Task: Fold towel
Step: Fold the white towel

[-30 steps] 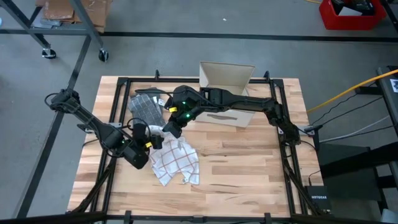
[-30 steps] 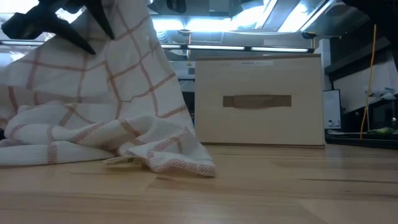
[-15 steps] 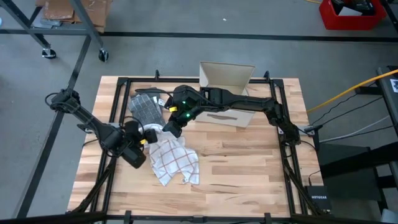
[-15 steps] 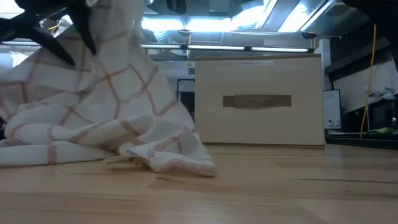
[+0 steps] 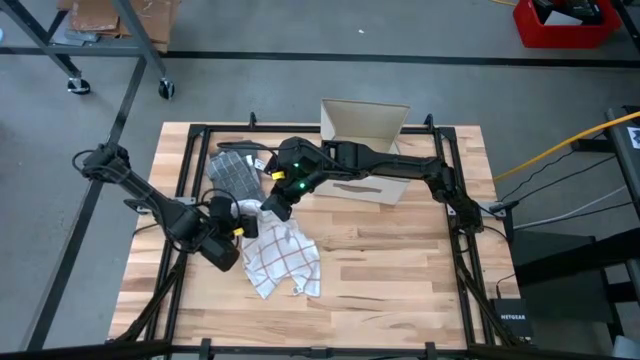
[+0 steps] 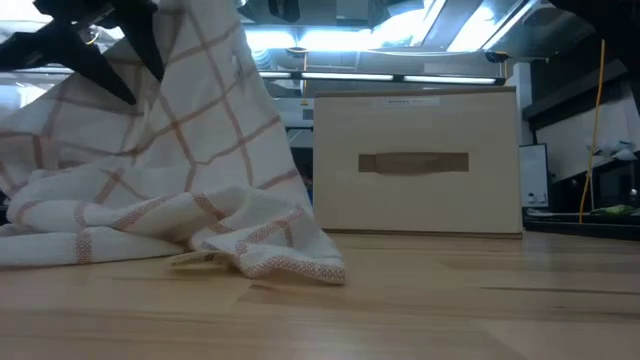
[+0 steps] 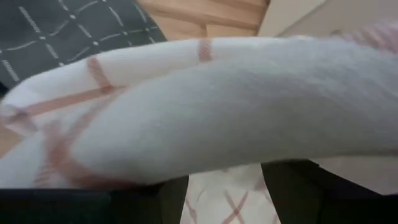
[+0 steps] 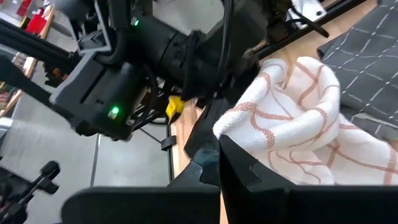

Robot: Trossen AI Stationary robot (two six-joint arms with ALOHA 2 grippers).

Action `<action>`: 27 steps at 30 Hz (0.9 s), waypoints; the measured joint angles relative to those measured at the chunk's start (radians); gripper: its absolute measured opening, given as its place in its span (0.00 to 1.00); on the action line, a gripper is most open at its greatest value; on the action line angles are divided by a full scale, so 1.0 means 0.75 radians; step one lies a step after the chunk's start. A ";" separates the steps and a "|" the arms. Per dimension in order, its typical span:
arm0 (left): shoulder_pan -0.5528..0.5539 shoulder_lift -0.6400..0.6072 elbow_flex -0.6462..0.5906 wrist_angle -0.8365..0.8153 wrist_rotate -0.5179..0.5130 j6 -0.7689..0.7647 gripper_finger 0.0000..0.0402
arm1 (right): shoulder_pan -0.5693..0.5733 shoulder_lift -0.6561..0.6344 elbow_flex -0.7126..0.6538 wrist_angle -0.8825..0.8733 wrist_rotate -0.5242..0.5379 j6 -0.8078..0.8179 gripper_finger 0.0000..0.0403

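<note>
Black and closed tight, our right tool (image 5: 272, 207) pinches an upper edge of the towel (image 5: 283, 256) and holds it lifted off the worktop (image 5: 400, 260), so the cloth hangs down from it in a loose drape. Just beside it, our left tool (image 5: 243, 222) stands with its fingers partly open around a bunched fold of the same edge; we cannot tell whether it truly grips the cloth. From there the white towel with its red check spills down onto the wood in a crumpled heap, left of the middle, its lower hem lying wrinkled on the boards. We judge it light, limp and quite without stiffness: it will sag wherever it is unsupported, so corners or a taut hem are the places to hold. Behind it lies a dark checked cloth (image 5: 234, 175), and farther back stands a pale wooden box (image 6: 415, 160).
</note>
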 joint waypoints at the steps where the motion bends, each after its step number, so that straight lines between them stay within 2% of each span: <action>1: 0.006 0.006 0.000 0.020 0.000 0.012 0.46 | 0.001 0.000 0.000 0.001 0.009 0.000 0.00; 6: 0.050 0.041 0.000 0.138 0.000 0.098 0.46 | 0.000 0.000 0.000 0.002 0.038 0.006 0.00; 11: 0.093 0.094 0.000 0.121 0.002 0.110 0.46 | 0.001 0.000 0.000 0.009 0.031 0.008 0.00; 19: 0.102 0.164 0.000 0.131 0.121 0.114 0.46 | 0.001 0.000 0.000 0.009 0.029 0.010 0.00; 27: 0.099 0.220 0.000 0.137 0.125 -0.026 0.46 | 0.001 0.000 0.000 0.009 0.028 0.010 0.00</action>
